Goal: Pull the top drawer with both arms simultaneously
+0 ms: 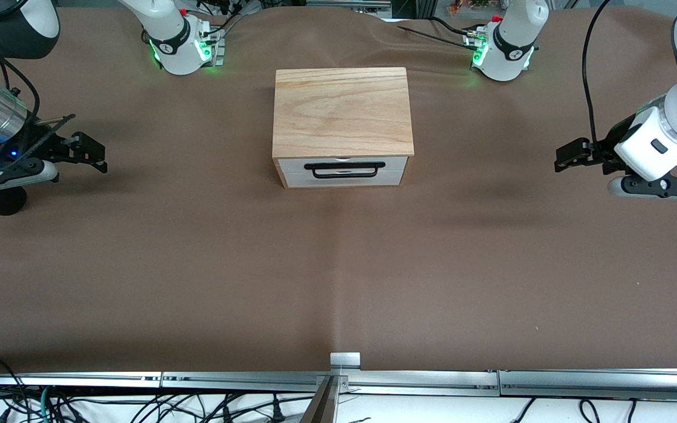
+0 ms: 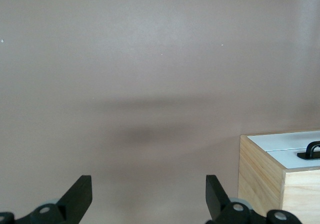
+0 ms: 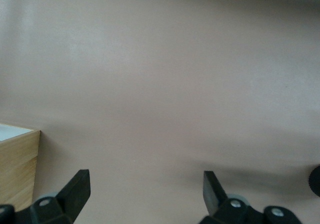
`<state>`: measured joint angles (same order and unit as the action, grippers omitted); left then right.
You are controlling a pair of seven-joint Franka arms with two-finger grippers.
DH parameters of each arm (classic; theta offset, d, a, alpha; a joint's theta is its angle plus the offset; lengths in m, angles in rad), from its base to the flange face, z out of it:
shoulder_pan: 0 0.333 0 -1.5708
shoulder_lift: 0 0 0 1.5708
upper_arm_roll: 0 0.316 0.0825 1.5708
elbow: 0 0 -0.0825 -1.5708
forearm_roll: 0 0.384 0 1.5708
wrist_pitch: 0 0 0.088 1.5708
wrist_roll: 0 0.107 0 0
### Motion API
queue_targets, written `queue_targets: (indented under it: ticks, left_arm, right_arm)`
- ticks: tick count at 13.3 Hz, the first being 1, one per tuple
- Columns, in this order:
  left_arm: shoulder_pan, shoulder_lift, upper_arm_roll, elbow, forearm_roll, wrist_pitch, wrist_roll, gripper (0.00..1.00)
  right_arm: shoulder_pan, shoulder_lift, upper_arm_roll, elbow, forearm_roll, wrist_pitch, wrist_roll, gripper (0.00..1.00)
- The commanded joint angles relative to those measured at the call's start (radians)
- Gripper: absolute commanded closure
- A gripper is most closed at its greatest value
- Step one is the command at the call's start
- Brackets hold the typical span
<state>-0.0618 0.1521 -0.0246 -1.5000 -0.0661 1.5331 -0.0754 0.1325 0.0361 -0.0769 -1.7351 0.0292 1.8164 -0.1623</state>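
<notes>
The top drawer (image 1: 343,167), a shallow tray with a white front panel and a wide black wire bar handle (image 1: 344,170), sits flush in its oak box casing (image 1: 342,111) just above the middle of the front view. It looks fully shut, so the pull has not begun; reaching for the handle, gripping it and drawing it out all seem left to do.

The left gripper (image 1: 564,157) hangs over bare cloth at the view's right edge, the right gripper (image 1: 95,154) at the view's left edge. Both have their fingers spread wide and hold nothing, well apart from the drawer.

The brown table cover (image 1: 197,264) is smooth, with a metal rail (image 1: 256,379) and cables along the bottom of the frame.
</notes>
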Motion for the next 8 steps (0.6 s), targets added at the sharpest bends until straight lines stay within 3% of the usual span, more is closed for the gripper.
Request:
queue_targets:
  ticks: [1, 8]
  left_arm:
    - [-0.004, 0.012, 0.0, 0.021, 0.017, -0.004, 0.006, 0.0]
    - [-0.004, 0.014, 0.0, 0.021, 0.015, -0.004, 0.008, 0.0]
  right_arm:
    - [-0.004, 0.005, 0.002, 0.017, -0.012, -0.019, 0.003, 0.0]
    - [-0.005, -0.001, -0.009, 0.019, -0.012, -0.019, -0.003, 0.0]
